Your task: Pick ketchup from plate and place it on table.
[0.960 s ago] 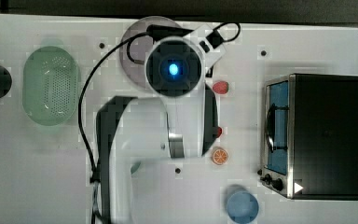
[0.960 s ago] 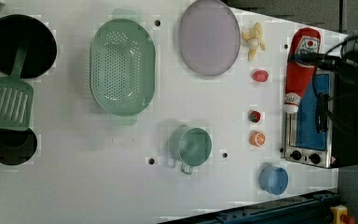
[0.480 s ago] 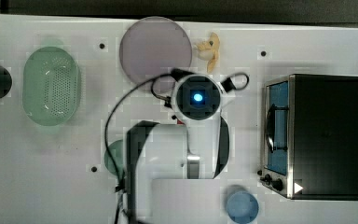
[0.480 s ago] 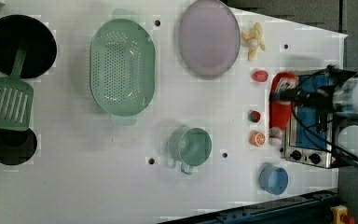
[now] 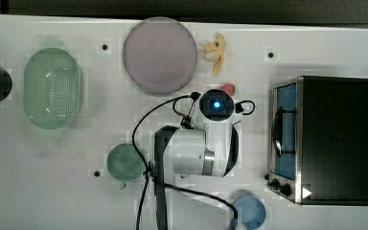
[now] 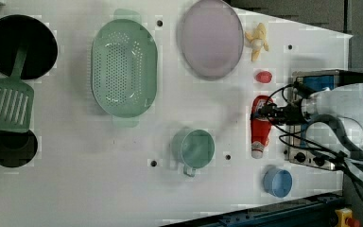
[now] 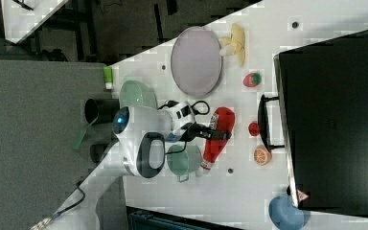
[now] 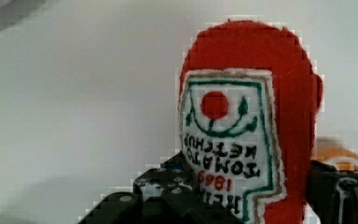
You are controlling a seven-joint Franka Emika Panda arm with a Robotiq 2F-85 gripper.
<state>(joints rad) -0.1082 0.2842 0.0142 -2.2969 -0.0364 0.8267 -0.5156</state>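
The ketchup (image 6: 260, 126) is a red bottle with a white label. It lies lengthwise low over the white table (image 6: 123, 189), between the green cup and the toaster oven; I cannot tell if it touches the surface. My gripper (image 6: 264, 112) is shut on the ketchup at its wide end. In the wrist view the black fingers (image 8: 163, 193) press both sides of the ketchup (image 8: 251, 116). In the right view the gripper (image 7: 212, 133) holds the ketchup (image 7: 219, 139) with its cap towards the cup. The mauve plate (image 5: 159, 54) is bare, well apart from the bottle.
A toaster oven (image 5: 330, 139) stands close by the ketchup. Around it are a green cup (image 6: 194, 148), a blue bowl (image 6: 278, 182), a strawberry (image 6: 263, 76), an orange slice (image 7: 261, 155) and a banana (image 6: 257, 40). The green colander (image 6: 124, 75), spatula (image 6: 7, 106) and black pan (image 6: 21, 45) sit farther off.
The arm has carried the ketchup away from the plate side, down and to the left view's left, from high over the table to low beside the cup.
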